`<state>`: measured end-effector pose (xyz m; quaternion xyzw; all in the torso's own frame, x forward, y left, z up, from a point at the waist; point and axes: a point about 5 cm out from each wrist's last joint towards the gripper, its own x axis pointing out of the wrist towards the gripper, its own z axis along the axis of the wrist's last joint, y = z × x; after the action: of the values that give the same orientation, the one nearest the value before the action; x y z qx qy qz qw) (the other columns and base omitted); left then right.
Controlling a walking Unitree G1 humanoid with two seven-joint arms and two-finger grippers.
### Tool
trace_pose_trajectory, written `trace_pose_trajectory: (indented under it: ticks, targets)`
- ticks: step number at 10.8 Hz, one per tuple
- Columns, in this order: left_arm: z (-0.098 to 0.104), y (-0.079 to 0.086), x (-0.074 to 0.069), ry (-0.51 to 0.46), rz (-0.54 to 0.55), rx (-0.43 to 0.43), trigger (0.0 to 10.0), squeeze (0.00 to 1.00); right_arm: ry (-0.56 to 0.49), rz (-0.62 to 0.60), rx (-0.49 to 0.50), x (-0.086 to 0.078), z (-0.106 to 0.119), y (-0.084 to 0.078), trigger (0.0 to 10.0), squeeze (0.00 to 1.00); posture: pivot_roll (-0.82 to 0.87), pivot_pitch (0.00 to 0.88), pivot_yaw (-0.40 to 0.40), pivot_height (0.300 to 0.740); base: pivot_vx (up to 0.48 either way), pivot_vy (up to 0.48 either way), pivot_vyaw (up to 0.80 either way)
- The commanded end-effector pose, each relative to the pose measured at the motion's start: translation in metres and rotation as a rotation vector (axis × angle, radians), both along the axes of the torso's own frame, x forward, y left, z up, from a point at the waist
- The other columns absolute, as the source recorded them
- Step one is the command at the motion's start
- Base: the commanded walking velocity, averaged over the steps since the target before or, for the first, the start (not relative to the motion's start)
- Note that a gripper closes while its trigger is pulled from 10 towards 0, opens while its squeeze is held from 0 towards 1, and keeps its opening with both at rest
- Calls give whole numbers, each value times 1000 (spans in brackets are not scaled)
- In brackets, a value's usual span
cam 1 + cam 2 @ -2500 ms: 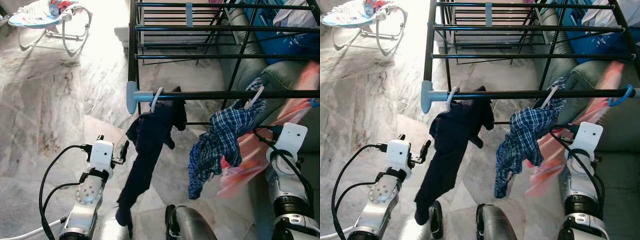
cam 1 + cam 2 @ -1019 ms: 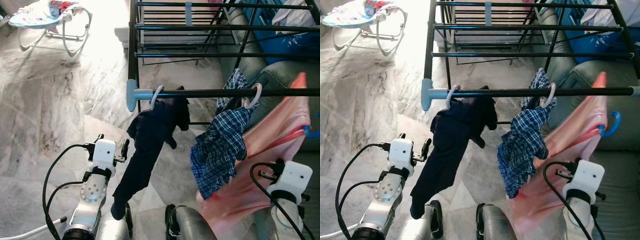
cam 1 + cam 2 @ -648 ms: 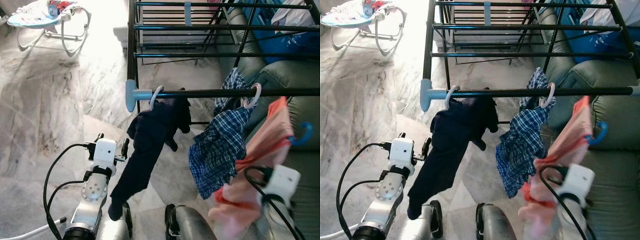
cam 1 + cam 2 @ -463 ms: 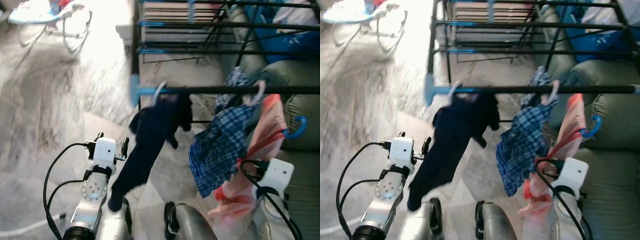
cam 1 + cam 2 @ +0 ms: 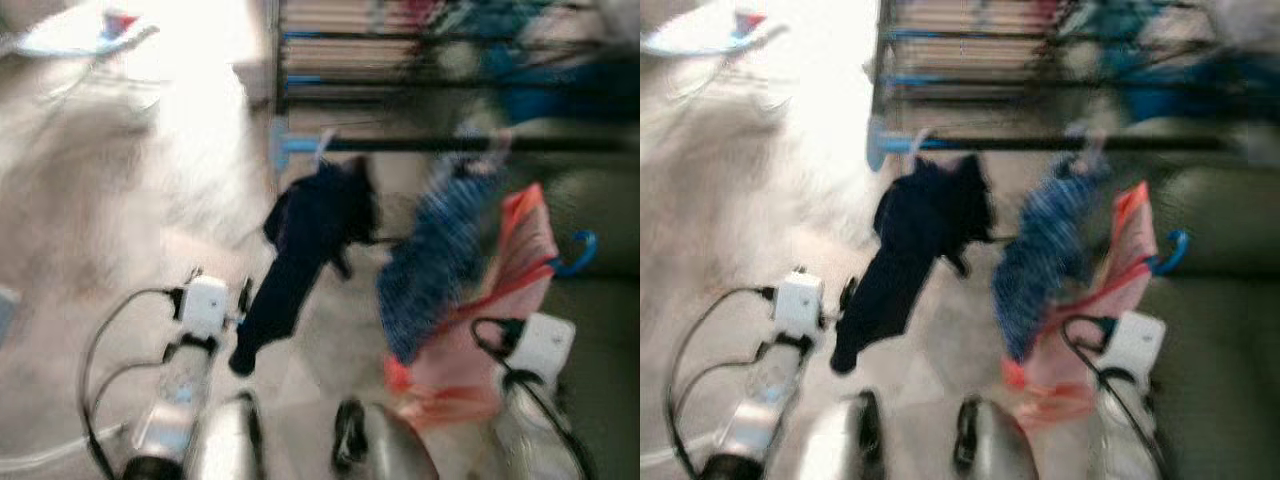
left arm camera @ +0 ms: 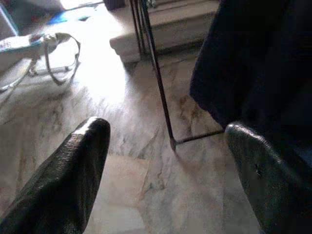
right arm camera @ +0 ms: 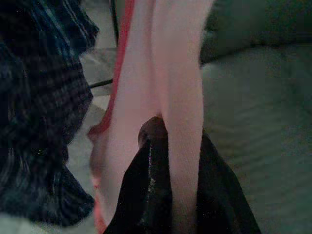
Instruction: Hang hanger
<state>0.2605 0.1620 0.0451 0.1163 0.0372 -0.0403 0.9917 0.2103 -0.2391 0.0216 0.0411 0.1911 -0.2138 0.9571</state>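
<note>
The right claw [image 7: 168,161] is clamped on the pink garment [image 5: 500,300], whose blue hanger [image 5: 580,252] hook hangs below the black rail [image 5: 560,146], right of the plaid shirt [image 5: 440,260]. Next, I judge, back away from the rack with the garment still held. The left claw [image 6: 165,161] gapes wide, idle, above the marble floor [image 5: 90,240], with a grey sofa [image 5: 1230,330] at right.

Pretty blurry, but the black rail [image 5: 470,145] of the drying rack runs across well above and ahead of the right gripper [image 7: 168,146], and it's carrying a dark navy garment [image 5: 300,240] over toward the left gripper [image 6: 165,146] plus a blue plaid shirt [image 5: 435,265] just beside the right one. The marble floor [image 6: 122,146] spreads out under the left gripper's spread fingers, with the rack's thin black leg [image 6: 158,83] standing on it just past them.
</note>
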Motion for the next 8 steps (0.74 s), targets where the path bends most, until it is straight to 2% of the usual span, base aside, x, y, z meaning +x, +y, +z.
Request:
trace_pose_trajectory:
  ticks: [1,3,4,6,7,8]
  targets:
    - [-11,3,-11,40,15,6,10000,0,-38,7,12,7,6,-2,10000,0,-17,159,-61,740,-247,0,0]
    - [-10,17,-7,44,32,37,10000,0,-48,147,51,20,5,19,10000,0,-3,139,-49,740,-246,0,0]
    - [-10,22,-4,51,23,54,10000,0,-54,255,40,30,7,35,10000,0,-13,131,-29,740,-244,0,0]
    - [-11,30,-2,67,5,77,10000,0,-132,399,-2,50,23,54,10000,0,-17,128,-7,740,-244,0,0]
    - [-9,37,-2,45,53,98,10000,0,-180,429,22,52,30,62,10000,0,-16,124,1,740,0,-247,0]
    - [0,43,3,-6,110,105,10000,0,-229,454,-22,52,35,67,10000,0,-5,125,18,740,0,-251,0]
